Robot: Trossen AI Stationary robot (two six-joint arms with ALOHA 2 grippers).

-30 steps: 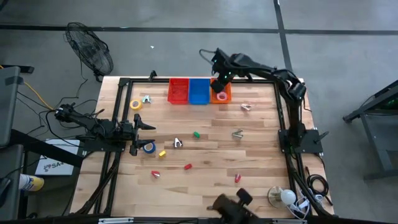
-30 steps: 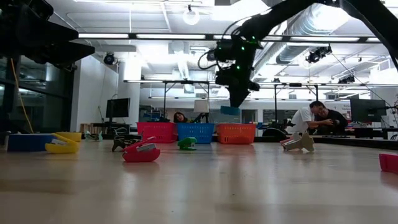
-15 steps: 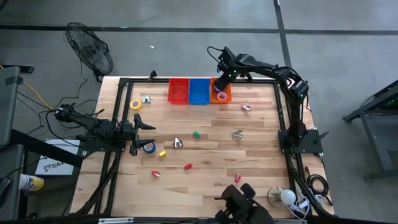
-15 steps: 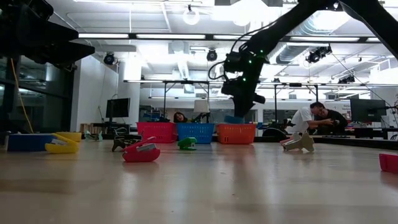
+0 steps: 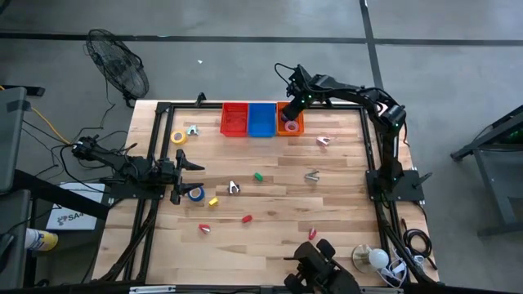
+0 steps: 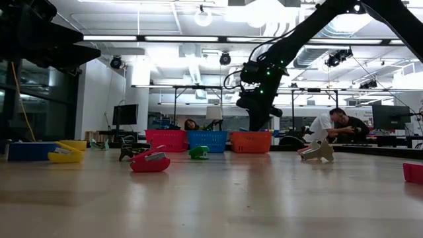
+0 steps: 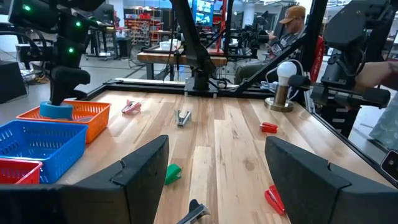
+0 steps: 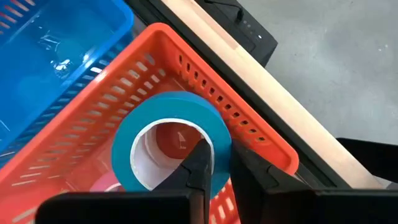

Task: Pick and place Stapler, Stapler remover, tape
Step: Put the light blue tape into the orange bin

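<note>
My right gripper is shut on a blue tape roll and stands over the orange basket at the table's far edge. It also shows in the low view. A pink tape roll lies in that basket. My left gripper is open and empty at the table's left side. Near it a second blue tape roll lies flat on the table, and a yellow tape roll lies farther back. A red stapler and a metal staple remover lie on the wood. My right gripper pinches the blue roll's wall, one finger inside the ring's open centre and one outside. The fingers come from above, pointing down. The roll hangs tilted within the orange basket, its top showing above the rim; whether it touches the basket floor I cannot tell.
A red basket and a blue basket stand beside the orange one. Small items are scattered on the wood: staple removers, a green piece, a yellow block, red pieces. People sit beyond the table.
My right gripper has carried the blue tape roll a little toward the table's right edge and down into the orange basket; in the low view the roll has sunk from above the basket to behind its wall.
</note>
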